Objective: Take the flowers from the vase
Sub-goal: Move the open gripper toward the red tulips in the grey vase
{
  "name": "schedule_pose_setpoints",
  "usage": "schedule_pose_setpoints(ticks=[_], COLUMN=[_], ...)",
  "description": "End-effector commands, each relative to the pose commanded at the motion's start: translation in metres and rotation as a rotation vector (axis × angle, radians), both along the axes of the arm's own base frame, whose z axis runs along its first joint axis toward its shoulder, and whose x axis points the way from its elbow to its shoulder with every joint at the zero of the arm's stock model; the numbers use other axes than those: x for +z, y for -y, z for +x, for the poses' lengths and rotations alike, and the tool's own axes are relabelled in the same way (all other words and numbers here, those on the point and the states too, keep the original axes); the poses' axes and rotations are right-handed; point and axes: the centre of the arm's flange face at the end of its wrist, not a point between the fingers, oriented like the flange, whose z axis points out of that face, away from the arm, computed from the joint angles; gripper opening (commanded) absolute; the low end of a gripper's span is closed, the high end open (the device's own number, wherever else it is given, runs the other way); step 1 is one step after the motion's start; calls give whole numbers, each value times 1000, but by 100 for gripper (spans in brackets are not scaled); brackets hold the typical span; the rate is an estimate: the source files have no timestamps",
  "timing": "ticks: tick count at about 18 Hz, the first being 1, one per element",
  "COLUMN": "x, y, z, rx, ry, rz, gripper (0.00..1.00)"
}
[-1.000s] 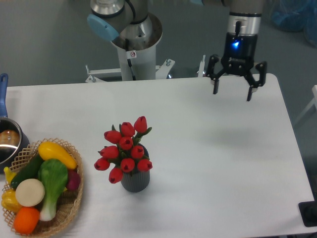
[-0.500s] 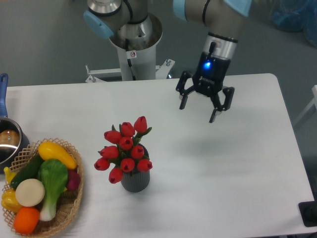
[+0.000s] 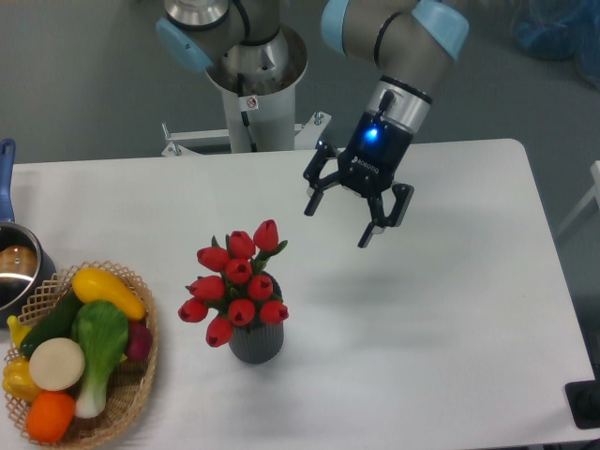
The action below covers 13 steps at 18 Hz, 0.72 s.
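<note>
Gripper (image 3: 338,222) spread wide, empty — flowers (image 3: 236,281) hide the vase (image 3: 256,343) mouth.

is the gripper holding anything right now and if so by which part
Nothing is held. The gripper is open and empty above the table, apart from the flowers, which sit in the vase.

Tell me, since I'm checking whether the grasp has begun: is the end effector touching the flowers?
Apart. The fixed camera shows the open end effector up and to the right of the flowers, with bare white table visible between them.
</note>
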Motion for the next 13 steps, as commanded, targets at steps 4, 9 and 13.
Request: schedule_pose_setpoints(ticks=[4, 9, 13], x=[-11, -21, -27], y=[-15, -28, -32], z=[11, 17, 15], rx=[-45, -77, -85], ry=[14, 73, 100], rz=[3, 57, 97], gripper=[100, 100, 100])
